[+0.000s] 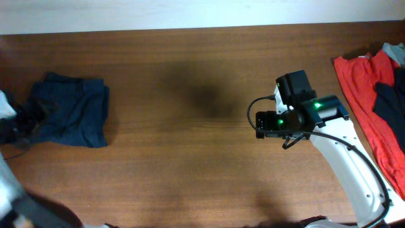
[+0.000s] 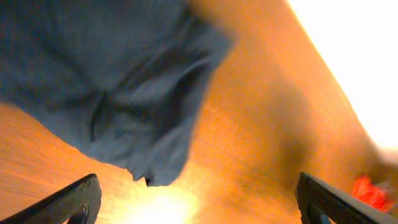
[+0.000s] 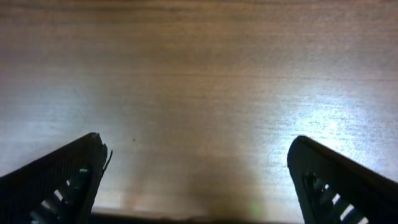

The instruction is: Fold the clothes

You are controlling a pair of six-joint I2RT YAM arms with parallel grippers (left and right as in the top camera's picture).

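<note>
Table [image 1: 190, 158] bears navy garment [image 1: 71, 109], perhaps folded; red clothes [image 1: 354, 82].

Overhead: you look straight down on the whole desk [image 1: 190, 158], from well above. Left wrist: close over the blue garment [image 1: 69, 111] at the left end, tilted, facing right; shares that garment and the red clothes [image 1: 354, 88] with overhead. Right wrist: close, facing down on desk wood.

Likely a robot lab bench: plain wood counter [image 1: 190, 164], white arm [image 1: 345, 164] with green LEDs, red clothes heap [image 1: 364, 95] behind right fingers [image 3: 59, 180].
</note>
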